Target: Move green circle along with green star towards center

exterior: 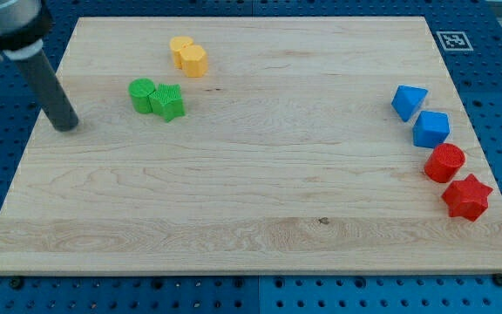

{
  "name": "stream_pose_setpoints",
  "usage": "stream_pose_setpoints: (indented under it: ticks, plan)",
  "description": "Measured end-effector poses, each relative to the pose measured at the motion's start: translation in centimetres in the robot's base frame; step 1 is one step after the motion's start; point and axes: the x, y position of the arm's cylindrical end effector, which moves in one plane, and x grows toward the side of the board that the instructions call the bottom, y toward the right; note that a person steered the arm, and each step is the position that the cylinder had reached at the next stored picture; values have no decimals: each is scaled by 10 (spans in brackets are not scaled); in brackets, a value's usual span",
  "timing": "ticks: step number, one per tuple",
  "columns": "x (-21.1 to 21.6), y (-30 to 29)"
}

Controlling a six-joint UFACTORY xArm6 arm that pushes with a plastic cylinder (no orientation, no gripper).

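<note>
The green circle (142, 92) touched the green star (168, 102) on its right; my tip (66, 125), a bare rod holding nothing, stood well to the circle's left, in line to push both toward the board's (260, 244) centre.

The rod (33, 65) runs off the view's top-left corner; the two yellow blocks' (188, 56) shapes are unclear.

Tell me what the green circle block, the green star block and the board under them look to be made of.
Green circle block: probably matte plastic, going by its flat, even colour without glare.
Green star block: likely the same; faint ridged lines hint at 3D printing, though that is uncertain.
Board: pale wood with a smooth finish, showing long grain streaks and a small dark knot.
</note>
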Motion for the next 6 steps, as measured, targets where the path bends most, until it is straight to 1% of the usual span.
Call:
stream_pose_setpoints:
  ticks: [1, 2, 3, 4, 6]
  plan:
    - [-39, 9]
    - [-52, 52]
    - [-45, 83]
    - [-26, 94]
    - [-26, 102]
